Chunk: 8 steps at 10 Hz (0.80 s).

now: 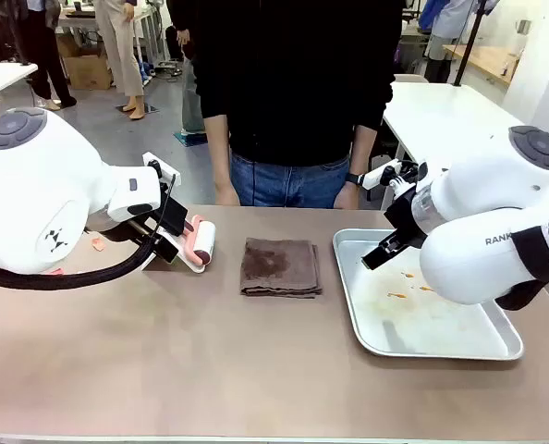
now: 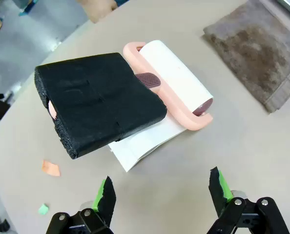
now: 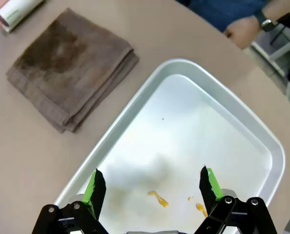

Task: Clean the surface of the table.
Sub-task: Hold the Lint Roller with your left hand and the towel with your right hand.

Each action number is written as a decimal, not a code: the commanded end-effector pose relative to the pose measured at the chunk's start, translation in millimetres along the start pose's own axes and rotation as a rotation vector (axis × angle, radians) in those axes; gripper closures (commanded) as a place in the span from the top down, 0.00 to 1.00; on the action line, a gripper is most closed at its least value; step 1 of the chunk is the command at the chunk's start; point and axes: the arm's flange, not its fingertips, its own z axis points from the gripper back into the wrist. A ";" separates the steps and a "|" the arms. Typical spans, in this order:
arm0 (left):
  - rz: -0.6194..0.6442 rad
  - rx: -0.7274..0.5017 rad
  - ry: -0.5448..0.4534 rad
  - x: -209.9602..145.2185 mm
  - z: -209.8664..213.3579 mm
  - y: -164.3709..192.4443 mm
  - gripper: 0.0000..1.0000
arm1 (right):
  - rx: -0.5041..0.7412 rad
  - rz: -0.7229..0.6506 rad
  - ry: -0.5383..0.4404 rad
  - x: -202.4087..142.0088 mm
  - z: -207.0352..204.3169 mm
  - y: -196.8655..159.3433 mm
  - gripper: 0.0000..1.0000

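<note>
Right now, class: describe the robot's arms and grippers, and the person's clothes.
White rounded arms, grey joint caps; left arm carries a black cable, right arm dark lettering and a black band; left gripper and right gripper black with green pads; person in black top, blue jeans, wristwatch.

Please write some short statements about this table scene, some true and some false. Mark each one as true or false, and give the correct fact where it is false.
1. The folded brown cloth lies on the tan table, between the pink lint roller and the silver metal tray. True.
2. The left gripper is shut on the roller's black foam handle. False: it is open above the handle and holds nothing.
3. The cloth lies inside the tray. False: it lies on the table beside the tray.
4. Small orange bits lie in the tray. True.
5. The right gripper is open over the tray. True.
</note>
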 end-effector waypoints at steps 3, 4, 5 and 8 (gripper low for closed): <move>0.000 0.000 0.000 0.0 0.0 0.0 1.00 | 0.000 0.000 0.000 0.0 0.0 0.0 1.00; 0.000 0.000 0.000 0.0 0.0 0.0 1.00 | 0.000 0.000 0.000 0.0 0.0 0.0 1.00; 0.000 0.000 0.000 0.0 0.0 0.0 1.00 | 0.000 0.000 0.000 0.0 0.0 0.0 1.00; 0.000 0.000 0.000 0.0 0.0 0.0 1.00 | 0.000 0.000 0.000 0.0 0.0 0.0 1.00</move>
